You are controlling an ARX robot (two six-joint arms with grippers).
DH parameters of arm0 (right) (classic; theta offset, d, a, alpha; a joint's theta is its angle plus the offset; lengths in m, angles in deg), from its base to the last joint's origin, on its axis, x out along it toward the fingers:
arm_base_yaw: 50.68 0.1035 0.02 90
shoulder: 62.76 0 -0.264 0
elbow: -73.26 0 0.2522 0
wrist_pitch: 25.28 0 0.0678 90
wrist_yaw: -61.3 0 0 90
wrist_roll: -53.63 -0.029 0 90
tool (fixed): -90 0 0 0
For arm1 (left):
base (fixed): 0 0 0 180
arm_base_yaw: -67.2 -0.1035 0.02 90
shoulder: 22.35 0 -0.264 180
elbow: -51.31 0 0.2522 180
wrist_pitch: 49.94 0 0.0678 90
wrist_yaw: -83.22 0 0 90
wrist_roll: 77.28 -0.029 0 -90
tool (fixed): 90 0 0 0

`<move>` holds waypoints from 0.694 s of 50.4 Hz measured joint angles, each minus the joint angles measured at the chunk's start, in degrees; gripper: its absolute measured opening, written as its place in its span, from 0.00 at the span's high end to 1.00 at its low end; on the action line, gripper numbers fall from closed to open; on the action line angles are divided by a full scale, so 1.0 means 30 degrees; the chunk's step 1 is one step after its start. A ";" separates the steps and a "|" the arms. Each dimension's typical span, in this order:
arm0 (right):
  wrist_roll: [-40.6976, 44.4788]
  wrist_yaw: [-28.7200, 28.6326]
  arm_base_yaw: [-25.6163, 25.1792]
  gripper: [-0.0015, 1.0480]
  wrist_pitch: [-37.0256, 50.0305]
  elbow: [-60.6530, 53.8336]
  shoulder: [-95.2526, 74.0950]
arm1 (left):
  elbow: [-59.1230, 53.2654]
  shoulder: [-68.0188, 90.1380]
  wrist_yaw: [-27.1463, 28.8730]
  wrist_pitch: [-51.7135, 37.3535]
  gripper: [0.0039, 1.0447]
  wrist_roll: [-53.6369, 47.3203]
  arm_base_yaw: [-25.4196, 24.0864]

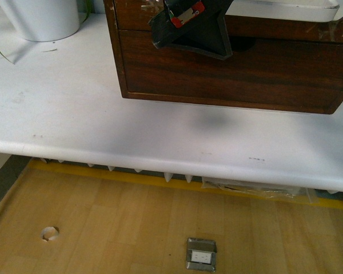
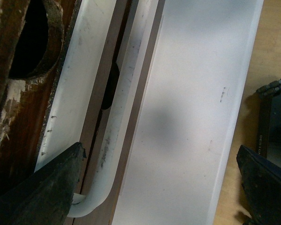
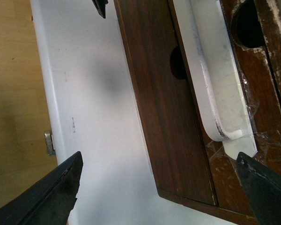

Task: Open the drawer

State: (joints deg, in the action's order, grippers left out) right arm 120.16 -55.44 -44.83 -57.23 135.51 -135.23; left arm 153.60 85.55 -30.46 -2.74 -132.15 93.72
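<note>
The drawer (image 1: 286, 28) sat up top in the wood box (image 1: 228, 74). My left gripper (image 2: 159, 154) and right gripper (image 3: 159, 157) were both wide apart. I meant to hook its stiff white handle (image 3: 210, 84) gently, as the tape (image 3: 225, 152) might peel.

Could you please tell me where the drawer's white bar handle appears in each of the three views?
Front view: the white bar handle lies along the picture's top edge, right of centre.
Left wrist view: handle slants from top centre to its curved end at bottom left.
Right wrist view: handle fills the upper right, curved end taped.
Shared landmark: the white table beside the drawers.
</note>
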 joint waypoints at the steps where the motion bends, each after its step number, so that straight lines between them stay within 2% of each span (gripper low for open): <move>1: -0.0007 0.0036 0.0029 0.09 0.0015 0.0015 -0.0044 | 0.0015 0.0000 -0.0022 0.0036 0.06 -0.0029 -0.0007; 20: -0.0379 0.1056 0.1180 0.09 0.0991 0.0794 -0.2135 | 0.0044 0.0022 -0.0255 0.0000 0.06 -0.0189 -0.0015; 35: -0.0692 0.1253 0.1362 0.09 0.1370 0.1923 -0.4029 | 0.0044 0.0029 -0.0197 -0.0036 0.06 -0.0189 0.0036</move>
State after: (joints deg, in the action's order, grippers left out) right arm 118.08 -51.69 -40.74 -53.12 141.28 -147.31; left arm 153.73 85.64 -31.05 -2.85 -132.72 93.83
